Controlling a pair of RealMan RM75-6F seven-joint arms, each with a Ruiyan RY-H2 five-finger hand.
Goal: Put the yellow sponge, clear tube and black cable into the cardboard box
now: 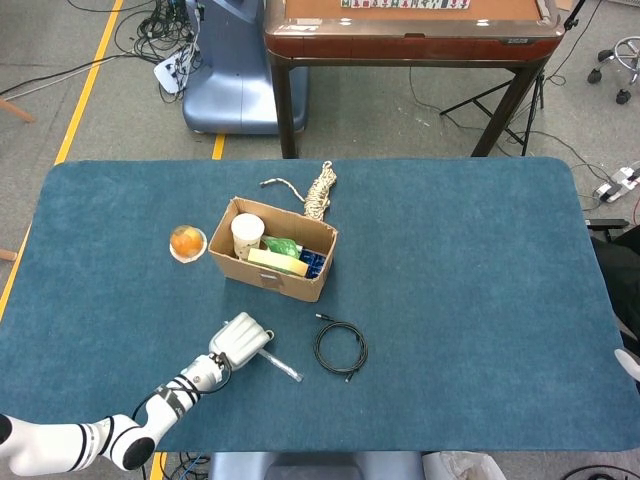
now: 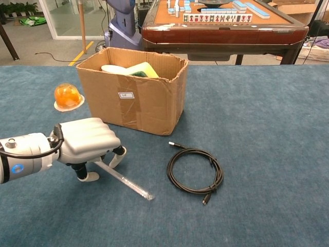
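The clear tube (image 1: pixel 282 366) (image 2: pixel 127 181) lies on the blue cloth in front of the cardboard box (image 1: pixel 272 278) (image 2: pixel 134 102). My left hand (image 1: pixel 240 342) (image 2: pixel 87 140) is low over the tube's far end, palm down, with a fingertip on the cloth at each side of it; I see no grip. The black cable (image 1: pixel 341 349) (image 2: pixel 195 170) sits coiled just right of the tube. The yellow sponge (image 1: pixel 277 263) (image 2: pixel 142 68) rests inside the box. A white bit of my right hand (image 1: pixel 629 364) shows at the right edge of the head view.
An orange ball on a small dish (image 1: pixel 187 242) (image 2: pixel 68 96) sits left of the box. A coiled rope (image 1: pixel 319 190) lies behind it. A white cup (image 1: pixel 247 236) and green and blue items share the box. A mahjong table (image 2: pixel 221 23) stands beyond the far edge.
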